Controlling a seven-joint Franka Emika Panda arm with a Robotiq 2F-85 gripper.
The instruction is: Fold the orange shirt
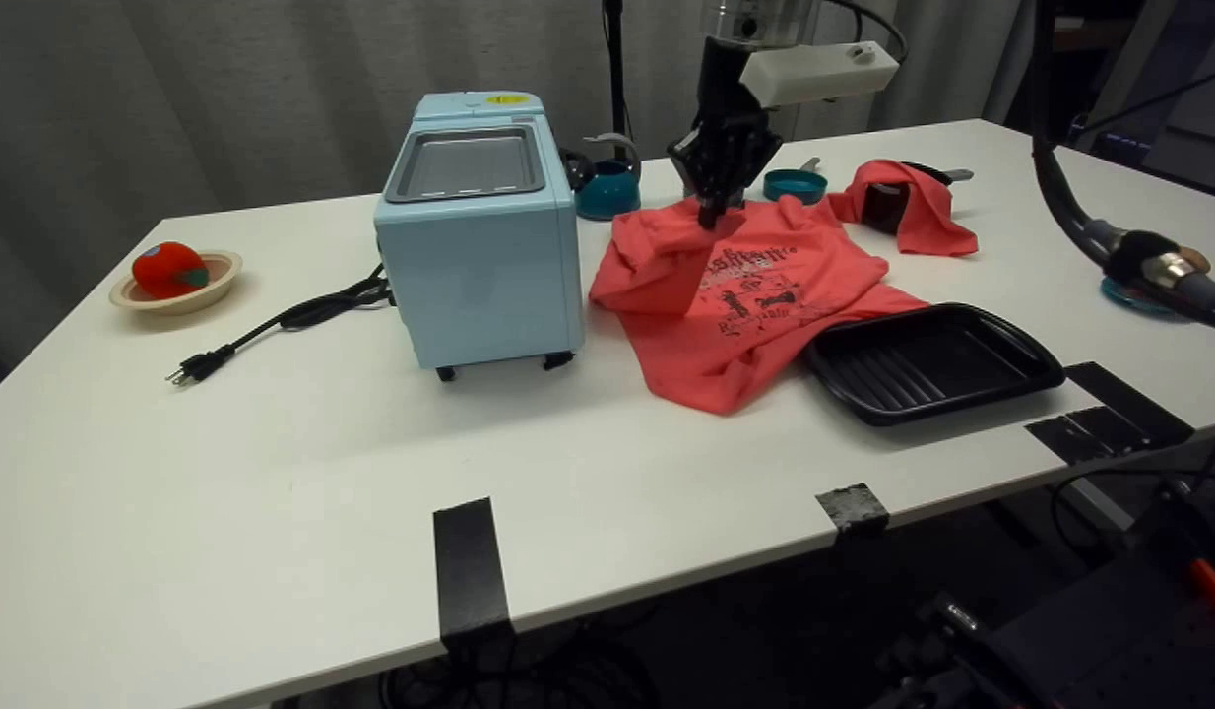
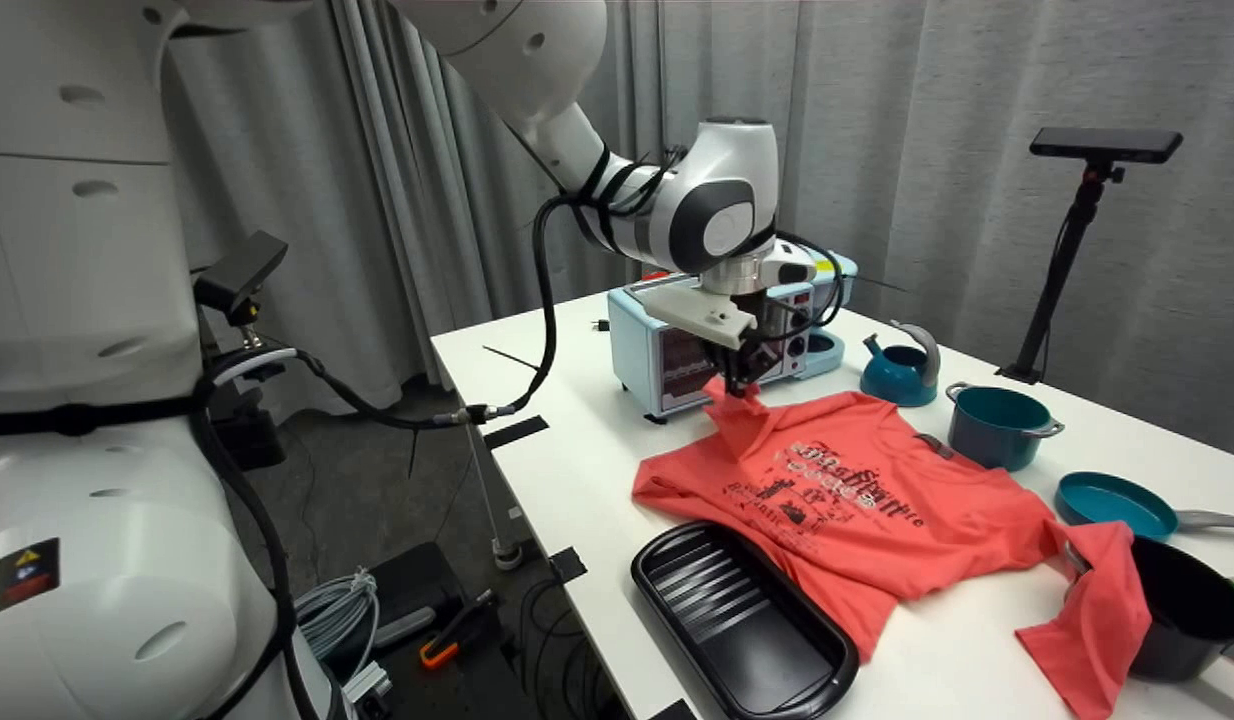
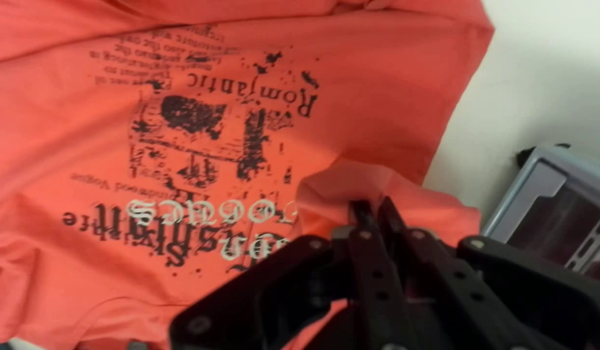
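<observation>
Hand (image 3: 374,204): pinching raised part of orange shirt (image 2: 867,490) | creased, coral-toned | lettered in black and white

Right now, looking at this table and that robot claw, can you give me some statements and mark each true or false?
The gripper is pinching the orange shirt. True.
The shirt is neatly folded. False: it lies loosely spread out, with one part lifted.
The pale bowl on the white table holds a red object. True.
The shirt is plain. False: it bears dark and white lettering.
A black plug lies on the table. True.
</observation>
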